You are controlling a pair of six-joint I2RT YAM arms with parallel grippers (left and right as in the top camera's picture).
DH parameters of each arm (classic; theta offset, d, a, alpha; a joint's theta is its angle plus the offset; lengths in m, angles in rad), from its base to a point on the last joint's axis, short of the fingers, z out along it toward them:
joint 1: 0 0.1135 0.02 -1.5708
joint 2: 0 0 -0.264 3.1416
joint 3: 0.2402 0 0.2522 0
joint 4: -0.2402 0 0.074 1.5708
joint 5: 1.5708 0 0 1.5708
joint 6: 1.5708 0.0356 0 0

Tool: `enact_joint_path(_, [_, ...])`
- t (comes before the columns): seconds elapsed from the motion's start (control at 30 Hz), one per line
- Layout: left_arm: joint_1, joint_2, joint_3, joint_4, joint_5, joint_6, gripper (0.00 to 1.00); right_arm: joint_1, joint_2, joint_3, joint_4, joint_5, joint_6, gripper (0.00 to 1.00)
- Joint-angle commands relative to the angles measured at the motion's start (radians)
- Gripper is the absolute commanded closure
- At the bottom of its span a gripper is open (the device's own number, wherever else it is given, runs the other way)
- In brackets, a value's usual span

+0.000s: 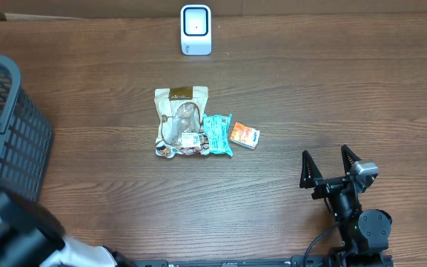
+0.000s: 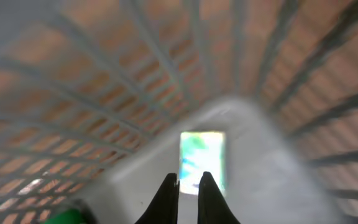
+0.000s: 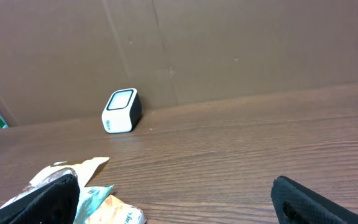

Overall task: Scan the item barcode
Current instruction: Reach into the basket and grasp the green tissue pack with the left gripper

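Pressing its two fingers almost together, with only a thin slit between them, the left gripper (image 2: 188, 177) is hanging down inside the grey mesh basket (image 2: 92, 93). A green-and-white packet (image 2: 202, 155) is lying on the basket floor some way beyond the fingertips. Its near edge only looks as if it is meeting the tips; the jaws are neither pinching it nor touching it.

The right gripper (image 1: 325, 152) is hovering well above the wooden table (image 1: 332, 81) with its jaws spread as wide as they go, holding nothing and touching nothing. Ahead of those jaws and to their left, a brown pouch (image 1: 181, 119), a teal packet (image 1: 217, 133) and a small orange packet (image 1: 244, 136) are lying side by side, the orange one nearest the left finger. Farther ahead, well beyond the packets, the white scanner (image 1: 196, 30) is standing upright on the table, its light window framed in black.
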Motion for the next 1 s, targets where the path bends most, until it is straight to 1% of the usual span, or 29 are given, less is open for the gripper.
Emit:
enact_joint_path(0.0, [-0.022,-0.147,0.005,-0.026,0.203,-0.174,0.96,-0.005,-0.008,-0.011,0.004,0.009,-0.005,0.0])
enact_joint_path(0.03, [-0.031,-0.175,0.005,-0.03,0.235,-0.189,0.96,-0.005,-0.008,-0.011,0.005,0.009,-0.005,0.0])
enact_joint_path(0.1, [-0.051,-0.217,0.005,-0.03,0.238,-0.211,0.96,-0.005,-0.008,-0.011,0.004,0.009,-0.005,0.0])
enact_joint_path(0.2, [-0.068,-0.235,0.005,-0.04,0.168,-0.211,0.95,-0.005,-0.008,-0.011,0.004,0.009,-0.005,0.0])
enact_joint_path(0.23, [-0.066,-0.233,0.003,-0.05,0.151,-0.221,0.85,-0.005,-0.008,-0.011,0.004,0.009,-0.005,0.0])
enact_joint_path(0.27, [-0.059,-0.228,0.002,-0.064,0.14,-0.236,0.68,-0.005,-0.008,-0.011,0.004,0.009,-0.005,0.0])
enact_joint_path(0.33, [-0.036,-0.208,-0.005,-0.092,0.131,-0.281,0.5,-0.005,-0.008,-0.011,0.004,0.009,-0.005,0.0])
enact_joint_path(0.37, [-0.022,-0.196,-0.011,-0.102,0.132,-0.304,0.44,-0.005,-0.008,-0.011,0.004,0.009,-0.005,0.0])
enact_joint_path(0.43, [0.009,-0.164,-0.024,-0.129,0.135,-0.35,0.37,-0.005,-0.008,-0.011,0.004,0.009,-0.005,0.0])
enact_joint_path(0.5, [0.043,-0.124,-0.035,-0.159,0.14,-0.384,0.34,-0.005,-0.008,-0.011,0.004,0.009,-0.005,0.0])
enact_joint_path(0.63, [0.113,-0.029,-0.048,-0.195,0.189,-0.38,0.31,-0.005,-0.008,-0.011,0.005,0.009,-0.005,0.0])
enact_joint_path(0.7, [0.142,0.023,-0.048,-0.194,0.214,-0.351,0.31,-0.005,-0.008,-0.011,0.005,0.009,-0.005,0.0])
enact_joint_path(0.77, [0.158,0.069,-0.048,-0.177,0.23,-0.295,0.31,-0.005,-0.008,-0.011,0.005,0.009,-0.005,0.0])
enact_joint_path(0.87, [0.164,0.13,-0.048,-0.146,0.233,-0.212,0.34,-0.005,-0.008,-0.011,0.005,0.009,-0.005,0.0])
enact_joint_path(0.97, [0.164,0.18,-0.048,-0.114,0.232,-0.163,0.39,-0.005,-0.008,-0.011,0.004,0.009,-0.005,0.0])
